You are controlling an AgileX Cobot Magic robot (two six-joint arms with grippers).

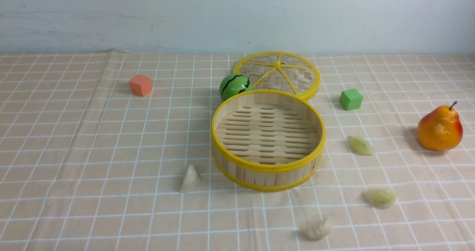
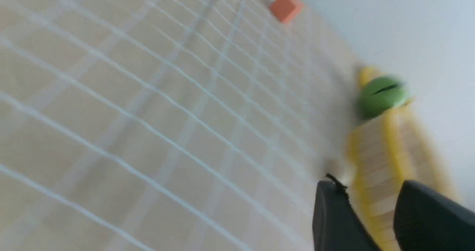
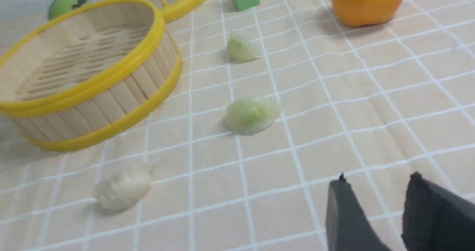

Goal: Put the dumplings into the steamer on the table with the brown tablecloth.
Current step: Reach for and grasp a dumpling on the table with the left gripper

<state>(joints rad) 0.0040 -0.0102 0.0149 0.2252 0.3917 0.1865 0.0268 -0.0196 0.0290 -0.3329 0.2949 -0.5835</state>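
Pale blue-grey wall, faintly scuffed and streaked, a few small dark marks, soft even light

Round yellow-rimmed bamboo-slat steamer centre; four pale pleated toy dumplings lie outside it on tan white-gridded tablecloth.

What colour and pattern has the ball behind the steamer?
The ball is green with dark wavy stripes, clearest in the front view.
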